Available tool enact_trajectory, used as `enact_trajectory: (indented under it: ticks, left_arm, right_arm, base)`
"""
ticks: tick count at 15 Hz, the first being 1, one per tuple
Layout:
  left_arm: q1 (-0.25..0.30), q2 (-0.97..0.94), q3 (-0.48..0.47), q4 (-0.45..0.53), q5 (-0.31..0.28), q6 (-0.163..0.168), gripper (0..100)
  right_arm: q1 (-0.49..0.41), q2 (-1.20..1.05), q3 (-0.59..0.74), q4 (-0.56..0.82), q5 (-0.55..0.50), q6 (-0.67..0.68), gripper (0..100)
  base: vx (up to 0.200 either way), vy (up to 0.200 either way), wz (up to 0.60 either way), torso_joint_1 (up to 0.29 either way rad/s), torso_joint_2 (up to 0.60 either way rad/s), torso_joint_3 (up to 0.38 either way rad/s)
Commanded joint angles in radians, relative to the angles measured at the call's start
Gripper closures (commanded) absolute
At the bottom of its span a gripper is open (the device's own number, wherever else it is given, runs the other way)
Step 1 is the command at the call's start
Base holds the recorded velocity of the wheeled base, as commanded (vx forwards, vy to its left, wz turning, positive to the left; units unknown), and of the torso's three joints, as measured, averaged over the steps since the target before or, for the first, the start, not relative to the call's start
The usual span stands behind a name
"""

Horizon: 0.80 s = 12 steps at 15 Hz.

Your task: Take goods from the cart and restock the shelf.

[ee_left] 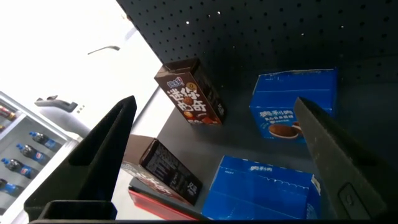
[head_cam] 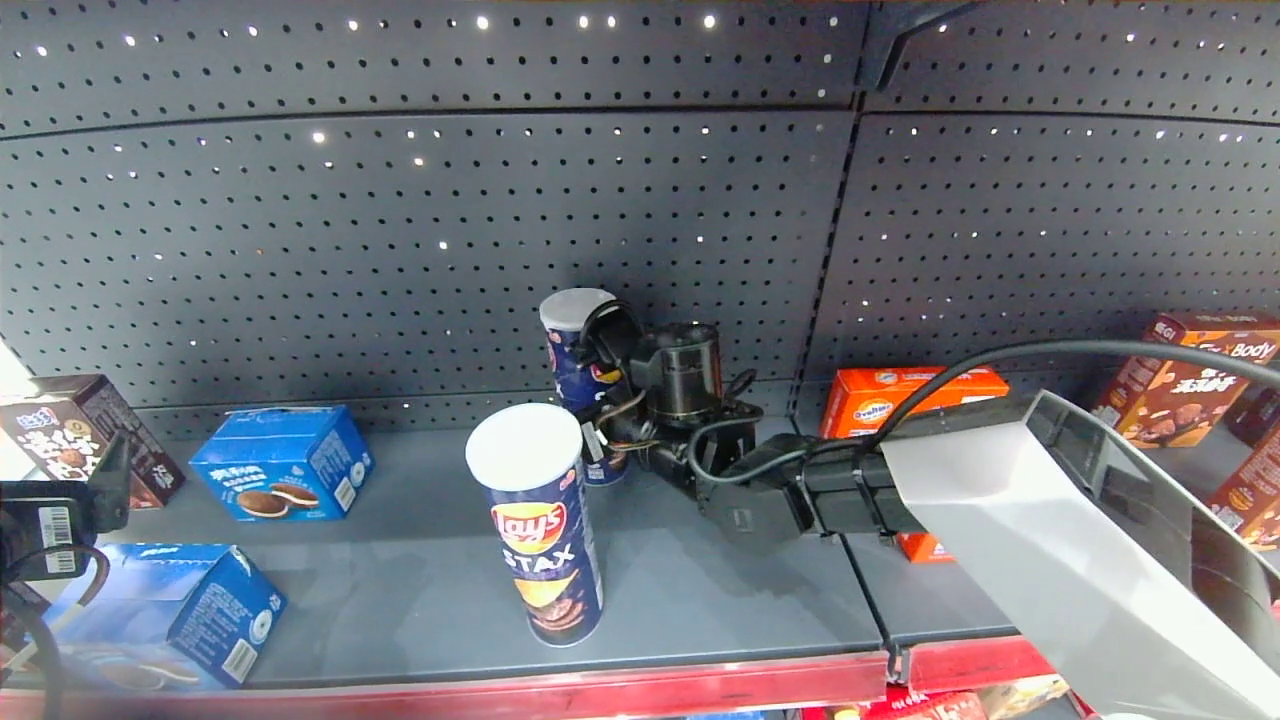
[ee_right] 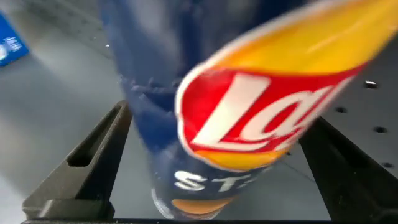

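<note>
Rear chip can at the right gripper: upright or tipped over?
Upright. The rear chip can shows its white lid on top and its base down on the shelf, standing like the front can.

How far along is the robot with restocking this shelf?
Done: one chip can stands upright near the front of the shelf. In hand: the right tool is around a second can at the back, by the pegboard; it is open, not gripping. The left tool is open and empty near the blue boxes. Left: how much more follows, I can't tell.
</note>
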Motion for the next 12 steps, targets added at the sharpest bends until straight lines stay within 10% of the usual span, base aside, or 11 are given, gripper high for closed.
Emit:
enact_trajectory:
  ticks: [1, 12]
  left_arm:
    - [0.004, 0.001, 0.002, 0.000, 0.000, 0.000, 0]
    - [0.015, -0.021, 0.017, 0.001, 0.000, 0.000, 0]
  right_arm:
    - [0.001, -0.024, 0.016, -0.004, -0.006, 0.000, 0]
    - [0.039, -0.216, 0.338, -0.100, -0.005, 0.017, 0]
  base:
    - [0.000, 0.000, 0.00, 0.000, 0.00, 0.000]
    - [0.000, 0.000, 0.00, 0.000, 0.00, 0.000]
